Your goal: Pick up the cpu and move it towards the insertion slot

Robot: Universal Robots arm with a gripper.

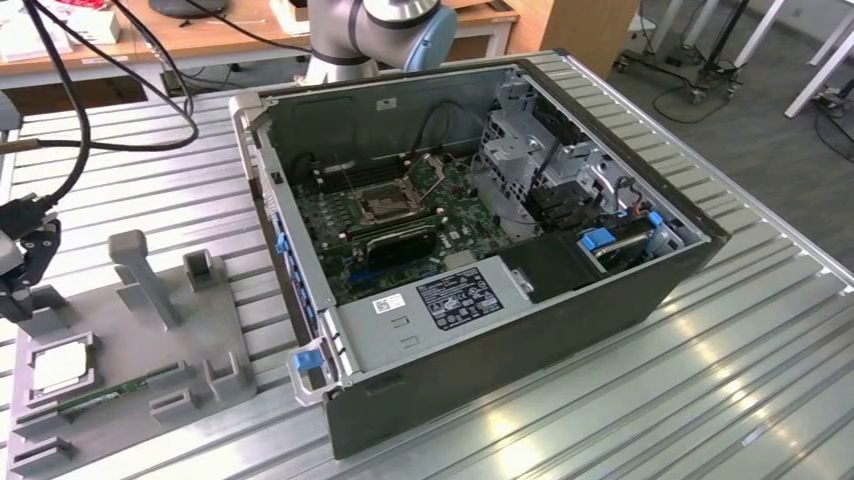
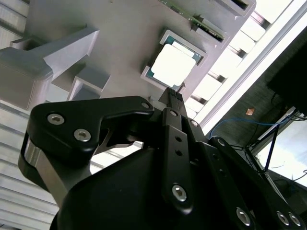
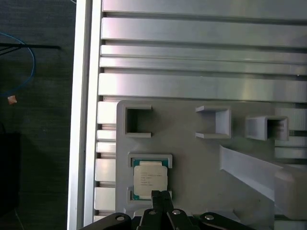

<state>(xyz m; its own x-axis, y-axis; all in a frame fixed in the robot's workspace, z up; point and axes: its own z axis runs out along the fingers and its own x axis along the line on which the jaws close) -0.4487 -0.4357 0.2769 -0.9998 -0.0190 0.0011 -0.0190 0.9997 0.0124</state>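
The cpu [image 3: 149,178] lies in a shallow recess of the gray holder [image 3: 192,167], close by the surface's [image 3: 192,86] edge, framed so it cannot slide. The pincer [image 3: 160,195] hangs just over its rim, tips pinched together, holding nothing. The insertion slot [image 1: 387,205] sits well apart, inside the open computer case [image 1: 534,330].

In the first wrist view the hand [image 3: 161,195] is cut off by the picture's edge and covers 1 edge of the cpu [image 3: 149,176]. In the exterior view the insertion slot [image 1: 387,205] is small but still shows its lever, and the arm [image 1: 367,35] runs out of frame.
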